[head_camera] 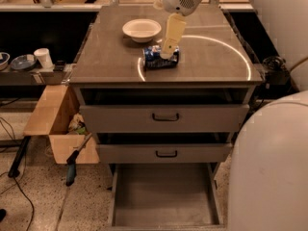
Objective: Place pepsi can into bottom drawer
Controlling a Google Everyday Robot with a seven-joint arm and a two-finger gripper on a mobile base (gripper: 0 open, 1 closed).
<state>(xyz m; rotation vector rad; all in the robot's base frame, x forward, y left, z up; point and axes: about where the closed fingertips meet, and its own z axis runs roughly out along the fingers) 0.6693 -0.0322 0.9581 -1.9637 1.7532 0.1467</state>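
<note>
— One pepsi can [153,59]: where does it lie?
— On its side on the cabinet top [211,61], just in front of the white bowl [141,29].
— And the gripper [167,53]?
— Above the can. Whether it grasps the can, I cannot tell.
— The bottom drawer [163,196]?
— Pulled out, well below the can.

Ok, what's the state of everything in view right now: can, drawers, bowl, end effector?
Can: lying on its side on the cabinet top, not in any drawer.
Bottom drawer: pulled out, nothing in it.
Middle drawer: ajar.
Top drawer: ajar.
Bowl: upright, looks empty.
End effector: above the can; whether it grasps the can, I cannot tell.
</note>
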